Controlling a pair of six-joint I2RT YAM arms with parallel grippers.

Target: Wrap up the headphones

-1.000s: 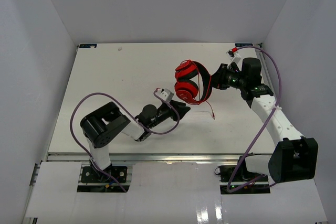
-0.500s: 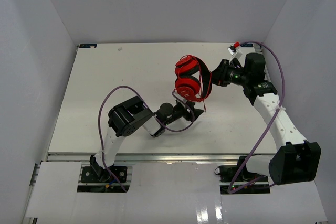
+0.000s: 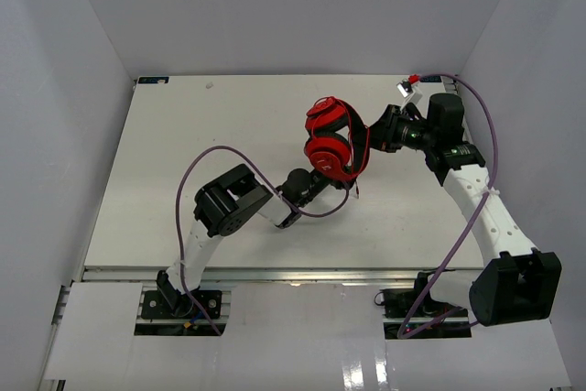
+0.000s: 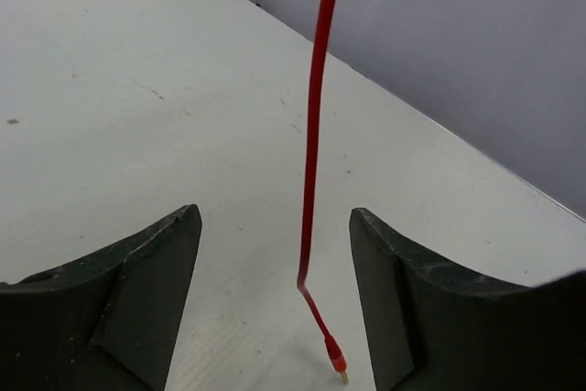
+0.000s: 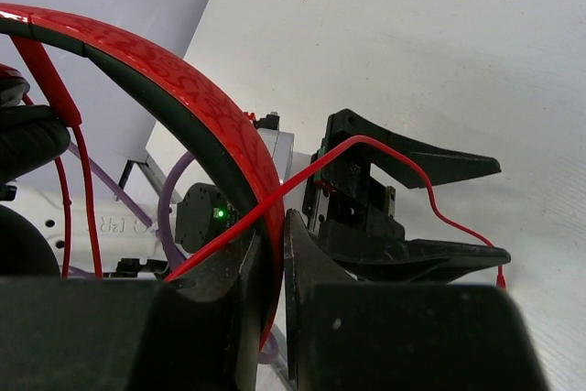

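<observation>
Right gripper [image 3: 375,136] is clamped on the headband [image 5: 183,98] of the headphones [image 3: 330,139], held above the table [image 3: 183,153], right of centre. Left gripper [image 4: 275,226] is spread wide. The cord [image 4: 314,135] hangs between its fingers, touching neither. Plug [image 4: 338,368] is low, near the table.

Thin red cord [image 4: 312,135], hanging vertically between the spread fingers of the dark pincer [image 4: 273,217]; plug tip at the white surface [image 4: 110,107].

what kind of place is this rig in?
Probably a lab robot cell: white table boxed in by plain grey walls, left arm and right arm bolted at its edge, headphones as test object.
</observation>
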